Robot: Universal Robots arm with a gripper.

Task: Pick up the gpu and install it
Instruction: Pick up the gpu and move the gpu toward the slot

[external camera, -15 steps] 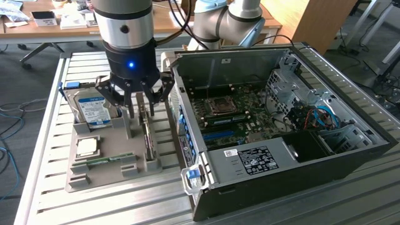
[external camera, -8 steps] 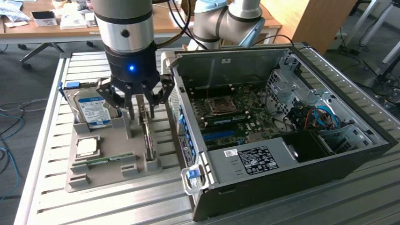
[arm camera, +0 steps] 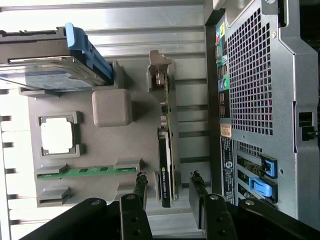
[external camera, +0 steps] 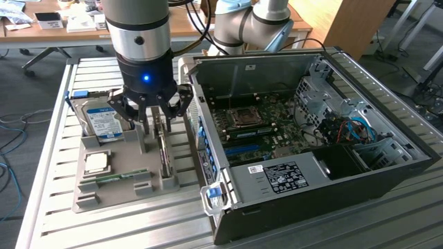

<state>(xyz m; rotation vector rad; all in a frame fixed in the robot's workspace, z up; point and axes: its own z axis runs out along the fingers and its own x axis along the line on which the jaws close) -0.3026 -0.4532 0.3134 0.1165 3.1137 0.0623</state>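
Observation:
The gpu [external camera: 164, 155] is a thin dark card with a silvery bracket at one end. It stands on edge in a slot of the grey holder tray [external camera: 118, 196]. My gripper [external camera: 156, 120] hangs just above it, open. In the wrist view the two black fingers [arm camera: 141, 184] straddle the gpu [arm camera: 167, 150], one on each side, with gaps between pads and card. The gripper [arm camera: 168, 184] holds nothing. The open computer case [external camera: 387, 171] lies at the exterior view's right, its motherboard [external camera: 252, 132] exposed.
The tray [arm camera: 95, 145] also carries a silver hard drive [external camera: 104, 122] with a blue-white label, a processor [external camera: 96, 162] and a green memory stick [external camera: 119, 177]. The case's back panel [arm camera: 260, 100] stands close beside the gpu. Everything rests on a slatted metal table [external camera: 83, 228].

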